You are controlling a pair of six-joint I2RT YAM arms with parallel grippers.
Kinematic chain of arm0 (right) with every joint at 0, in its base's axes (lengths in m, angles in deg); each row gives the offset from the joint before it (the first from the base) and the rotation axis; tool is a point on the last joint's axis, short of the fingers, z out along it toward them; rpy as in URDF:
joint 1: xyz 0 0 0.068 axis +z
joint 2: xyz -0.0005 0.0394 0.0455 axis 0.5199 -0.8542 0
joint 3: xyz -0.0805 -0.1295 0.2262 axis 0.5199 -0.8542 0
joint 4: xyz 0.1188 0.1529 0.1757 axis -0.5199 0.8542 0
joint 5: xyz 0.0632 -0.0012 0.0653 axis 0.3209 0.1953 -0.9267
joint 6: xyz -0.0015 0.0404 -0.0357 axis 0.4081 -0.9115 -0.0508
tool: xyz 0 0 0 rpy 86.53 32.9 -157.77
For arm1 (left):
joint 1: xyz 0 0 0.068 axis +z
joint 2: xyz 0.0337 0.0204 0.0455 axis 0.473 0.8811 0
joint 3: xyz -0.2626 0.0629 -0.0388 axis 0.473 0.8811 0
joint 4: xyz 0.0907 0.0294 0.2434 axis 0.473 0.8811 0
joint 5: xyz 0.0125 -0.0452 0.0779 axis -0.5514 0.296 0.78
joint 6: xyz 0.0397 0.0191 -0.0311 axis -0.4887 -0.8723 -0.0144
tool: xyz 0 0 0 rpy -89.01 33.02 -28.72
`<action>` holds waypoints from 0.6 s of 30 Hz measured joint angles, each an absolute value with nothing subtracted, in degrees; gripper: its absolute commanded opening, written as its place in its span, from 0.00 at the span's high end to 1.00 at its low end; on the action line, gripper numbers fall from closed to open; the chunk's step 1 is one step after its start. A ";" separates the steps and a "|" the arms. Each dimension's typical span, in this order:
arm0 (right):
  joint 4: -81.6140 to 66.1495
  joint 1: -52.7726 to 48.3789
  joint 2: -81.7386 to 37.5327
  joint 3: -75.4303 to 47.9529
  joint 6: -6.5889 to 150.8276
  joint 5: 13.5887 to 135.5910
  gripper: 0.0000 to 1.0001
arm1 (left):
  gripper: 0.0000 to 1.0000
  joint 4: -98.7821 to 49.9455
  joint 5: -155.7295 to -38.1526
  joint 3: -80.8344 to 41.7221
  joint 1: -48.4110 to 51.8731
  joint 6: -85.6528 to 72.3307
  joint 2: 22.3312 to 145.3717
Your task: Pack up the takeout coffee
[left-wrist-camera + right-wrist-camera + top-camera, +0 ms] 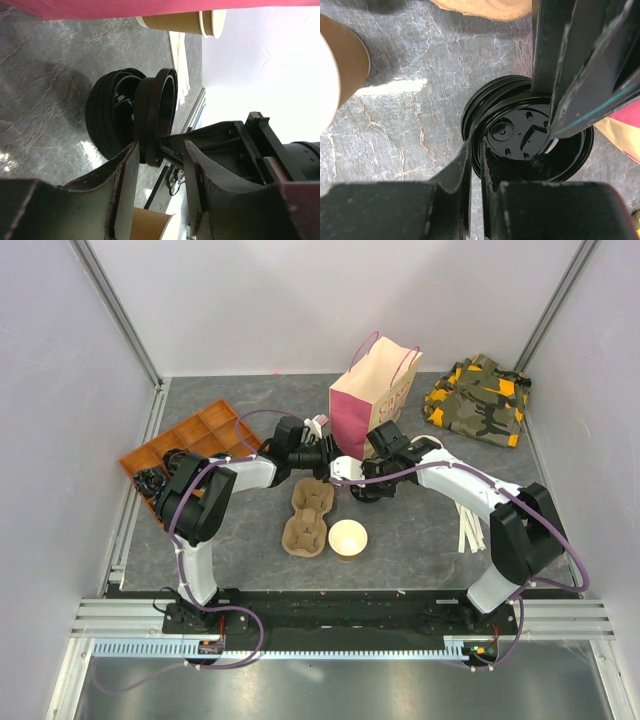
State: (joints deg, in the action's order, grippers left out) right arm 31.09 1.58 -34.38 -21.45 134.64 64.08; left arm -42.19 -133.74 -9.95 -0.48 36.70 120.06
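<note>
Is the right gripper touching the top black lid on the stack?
Touching. The right wrist view shows the right gripper with its fingers pinched on the rim of the black lid.

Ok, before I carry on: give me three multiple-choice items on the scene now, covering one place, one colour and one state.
1. Where is the lidless cup relative to the cardboard carrier?
A. in one of its pockets
B. beside it, on its right
C. upside down on top of it

2. What colour is the front of the paper bag?
A. pink
B. blue
C. black

3. How is the right tool?
A. wide open over the cup
B. gripping the bag's handle
C. shut on the rim of a black lid

Answers:
1. B, the top view shows the cup standing just outside the carrier.
2. A, its front face is pink.
3. C, the right wrist view shows the fingers pinching the lid's rim.
</note>
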 measured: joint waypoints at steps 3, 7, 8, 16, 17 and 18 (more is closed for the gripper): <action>31.18 1.63 -34.38 -21.45 134.64 64.10 1.00 | 0.57 -42.30 -133.74 -10.24 -0.87 37.07 120.56; 31.20 1.69 -34.38 -21.45 134.57 64.21 1.00 | 0.62 -42.57 -133.74 -10.26 -0.94 37.51 120.95; 31.24 1.69 -34.38 -21.45 134.51 64.32 1.00 | 0.64 -42.63 -133.74 -10.28 -0.94 37.61 121.17; 31.33 1.69 -34.38 -21.45 134.20 64.78 0.98 | 0.76 -42.67 -133.72 -10.35 -0.94 37.96 121.78; 31.33 1.69 -34.38 -21.45 134.20 64.97 0.98 | 0.77 -42.67 -133.74 -10.35 -0.94 38.03 121.92; 31.33 1.69 -34.38 -21.45 134.20 65.15 0.97 | 0.78 -42.81 -133.76 -10.35 -0.94 38.10 122.05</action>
State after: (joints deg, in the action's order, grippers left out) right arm 31.33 1.69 -34.38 -21.45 134.20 65.15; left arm -42.81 -133.76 -10.35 -0.94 38.10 122.05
